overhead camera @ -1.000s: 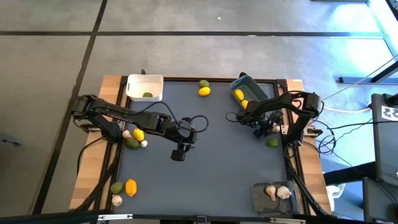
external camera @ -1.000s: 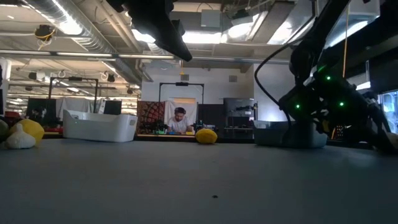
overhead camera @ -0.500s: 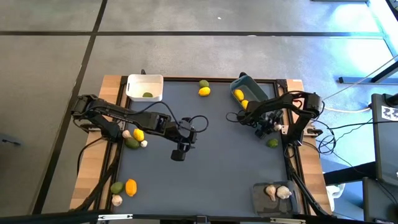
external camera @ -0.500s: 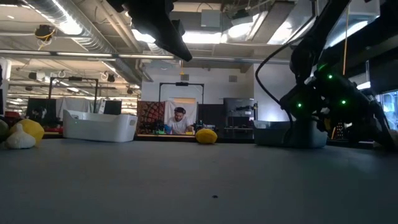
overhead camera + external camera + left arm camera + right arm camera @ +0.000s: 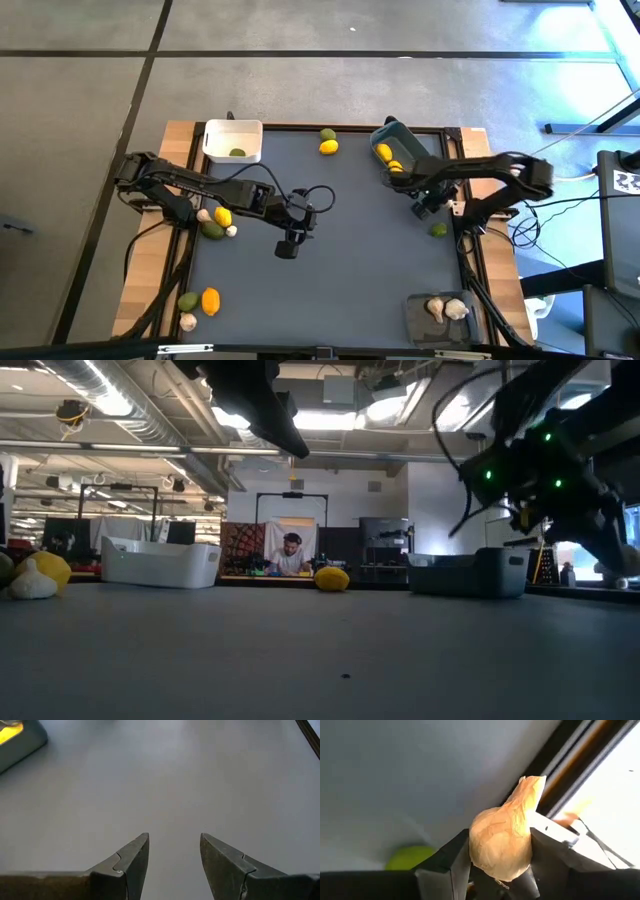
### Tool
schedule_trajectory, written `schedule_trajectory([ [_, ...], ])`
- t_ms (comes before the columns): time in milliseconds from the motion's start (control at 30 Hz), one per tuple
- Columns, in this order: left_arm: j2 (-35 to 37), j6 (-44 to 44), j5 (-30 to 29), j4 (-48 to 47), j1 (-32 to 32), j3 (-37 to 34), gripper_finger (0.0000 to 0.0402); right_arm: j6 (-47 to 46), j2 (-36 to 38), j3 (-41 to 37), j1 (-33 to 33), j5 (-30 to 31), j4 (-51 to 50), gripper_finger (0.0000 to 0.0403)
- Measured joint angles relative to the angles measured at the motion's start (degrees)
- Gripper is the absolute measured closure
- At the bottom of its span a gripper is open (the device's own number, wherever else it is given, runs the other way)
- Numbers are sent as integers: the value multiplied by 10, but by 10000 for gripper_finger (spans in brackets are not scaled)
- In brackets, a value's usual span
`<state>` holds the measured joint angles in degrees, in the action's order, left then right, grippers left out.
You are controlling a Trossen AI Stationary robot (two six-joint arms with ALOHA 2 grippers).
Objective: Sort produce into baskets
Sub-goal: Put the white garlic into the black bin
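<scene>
Left arm: reaches from the left edge toward mid-table, elbow bent; left tool (image 5: 174,851) points downward, fingers (image 5: 134,857) parted, nothing between them. Right arm: extends inward from the right edge; right tool (image 5: 496,854) clamps a garlic bulb (image 5: 504,840), raised.

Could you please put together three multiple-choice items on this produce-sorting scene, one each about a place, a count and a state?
1. Where is the white basket?
A. far-left corner of the mat
B. near-right corner
C. mat centre

2. How many garlic bulbs lie in the clear basket?
A. none
B. two
C. five

3. What is the right gripper doing?
A. hanging open and empty
B. gripping a garlic bulb
C. gripping a lemon

Key: 1 A, the high view shows it there. 2 B, two whitish bulbs show. 3 B, the jaws pinch the bulb.
</scene>
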<state>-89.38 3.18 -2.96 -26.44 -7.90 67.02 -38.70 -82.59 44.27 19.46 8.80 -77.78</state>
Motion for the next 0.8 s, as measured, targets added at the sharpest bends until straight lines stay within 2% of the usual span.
schedule_trajectory([
  [200, 0, 0, 0, 0, 0, 0, 229, -18, 86, 0, -2, -26, 5, 233],
  [333, 0, 0, 0, 0, 0, 0, 229, -38, 134, 1, -25, -43, 12, 233],
  [533, 0, 0, 0, 0, 0, 0, 229, -110, 180, 1, -101, -64, 33, 233],
  [800, 0, -1, 0, 0, 0, 0, 229, -212, 199, 1, -217, -65, 66, 233],
])
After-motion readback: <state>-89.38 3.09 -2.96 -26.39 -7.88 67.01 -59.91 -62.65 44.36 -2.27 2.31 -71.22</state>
